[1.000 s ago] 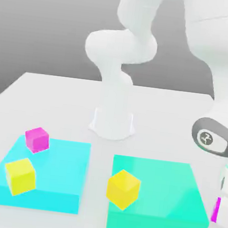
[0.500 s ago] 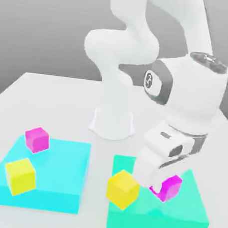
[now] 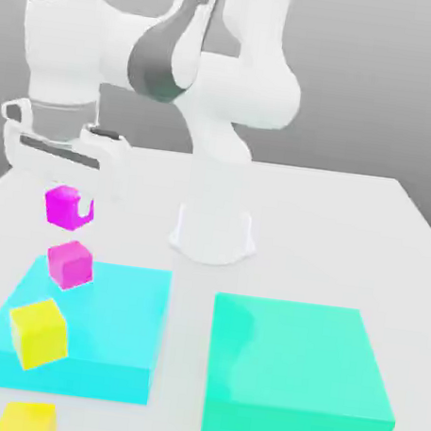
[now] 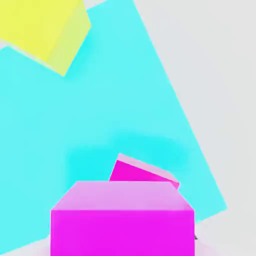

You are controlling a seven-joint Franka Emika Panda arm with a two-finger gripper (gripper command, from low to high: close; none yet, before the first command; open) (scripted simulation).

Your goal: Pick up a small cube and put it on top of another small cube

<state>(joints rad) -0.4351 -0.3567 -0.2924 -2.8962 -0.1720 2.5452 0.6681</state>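
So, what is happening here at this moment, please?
The robot's hand is shut on a small magenta cube and holds it in the air just above the other magenta cube, which sits at the back corner of the cyan block. The two cubes are not touching yet. A yellow cube sits on the same block, and the teal block is bare.

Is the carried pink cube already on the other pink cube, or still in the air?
In the air: the carried pink cube hangs in the gripper, a gap above the other pink cube.
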